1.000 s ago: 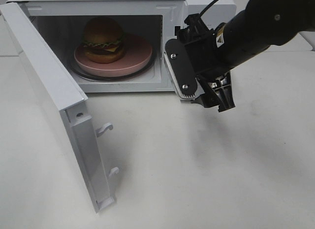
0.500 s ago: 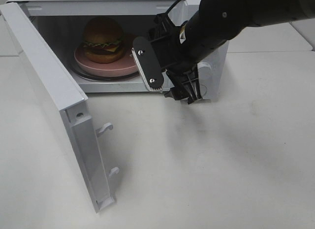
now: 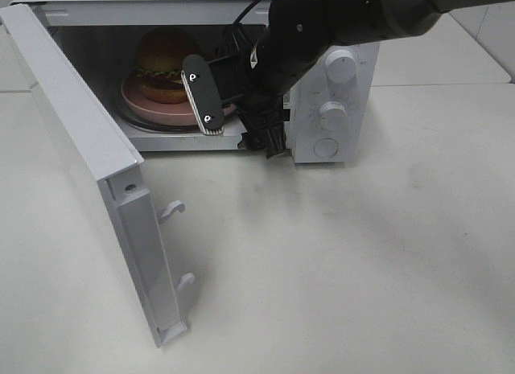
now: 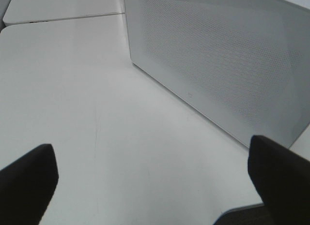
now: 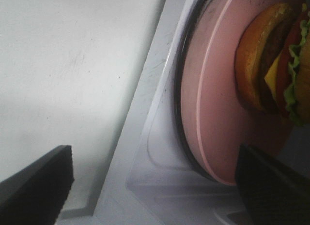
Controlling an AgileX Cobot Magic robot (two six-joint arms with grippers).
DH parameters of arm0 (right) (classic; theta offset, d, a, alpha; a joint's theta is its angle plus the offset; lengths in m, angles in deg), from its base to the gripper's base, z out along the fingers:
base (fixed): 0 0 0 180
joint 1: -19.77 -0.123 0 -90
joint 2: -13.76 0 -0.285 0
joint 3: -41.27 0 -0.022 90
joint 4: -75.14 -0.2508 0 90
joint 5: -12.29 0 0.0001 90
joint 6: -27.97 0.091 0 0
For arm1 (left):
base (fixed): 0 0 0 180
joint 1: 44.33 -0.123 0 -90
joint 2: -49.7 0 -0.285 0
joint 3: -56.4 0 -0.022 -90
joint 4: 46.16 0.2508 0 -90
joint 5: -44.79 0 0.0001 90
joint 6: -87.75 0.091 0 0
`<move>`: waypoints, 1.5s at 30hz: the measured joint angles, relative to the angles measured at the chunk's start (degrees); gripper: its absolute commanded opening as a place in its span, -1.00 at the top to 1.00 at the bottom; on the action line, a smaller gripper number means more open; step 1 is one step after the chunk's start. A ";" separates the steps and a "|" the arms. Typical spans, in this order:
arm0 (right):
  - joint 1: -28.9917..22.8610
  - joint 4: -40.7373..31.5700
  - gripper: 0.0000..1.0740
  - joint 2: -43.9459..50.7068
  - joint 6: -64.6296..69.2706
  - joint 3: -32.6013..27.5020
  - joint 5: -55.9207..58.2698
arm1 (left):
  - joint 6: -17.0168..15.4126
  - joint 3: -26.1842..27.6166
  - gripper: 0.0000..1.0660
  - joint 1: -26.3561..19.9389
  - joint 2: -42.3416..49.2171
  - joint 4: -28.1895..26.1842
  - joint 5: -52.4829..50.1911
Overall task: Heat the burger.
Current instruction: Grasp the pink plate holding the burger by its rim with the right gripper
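- Sweeping leftward across the microwave [image 3: 334,84] front, your right gripper [image 3: 237,125] has gone from beside the control panel a second ago to the mouth of the open cavity now; the dials [image 3: 341,66] it was covering are back in view.
- Its fingers stand wide apart with nothing between them. The right wrist view shows both tips spread, with the cavity floor and the pink plate [image 5: 213,118] in the gap.
- You'll find the burger [image 3: 165,64] sitting on that plate, on the glass turntable [image 3: 141,123] inside the cavity, toward the back left. It has not shifted over the last second.
- The gripper is near the plate's front edge but apart from it, as far as the high camera shows.
- The door [image 3: 88,161] stands swung fully open on the left, latch hooks facing out, untouched by either arm.
- Your left gripper [image 4: 145,181] is out of the high view; its wrist camera shows fingers apart and empty, looking along the table at the door's perforated outer panel [image 4: 218,60].
- What this likely means for you: loading looks done, so closing the door and setting a dial remain. The right arm heading back toward the cavity may be a final nudge of the plate; keep clear of the bun.
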 measured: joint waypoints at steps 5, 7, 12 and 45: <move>-0.46 0.00 -0.60 -3.04 0.86 3.15 0.86 | 0.00 0.00 -0.88 0.00 0.00 0.00 0.00; -0.46 -0.63 -0.60 -5.90 1.32 6.70 1.78 | 0.00 0.00 -0.88 0.00 0.00 0.00 0.00; -0.46 -1.38 -0.57 -9.28 1.49 11.69 4.30 | 0.00 0.00 -0.88 0.00 0.00 0.00 0.00; 0.23 -4.30 1.00 -19.88 3.61 26.13 8.94 | 0.00 0.00 -0.88 0.00 0.00 0.92 0.00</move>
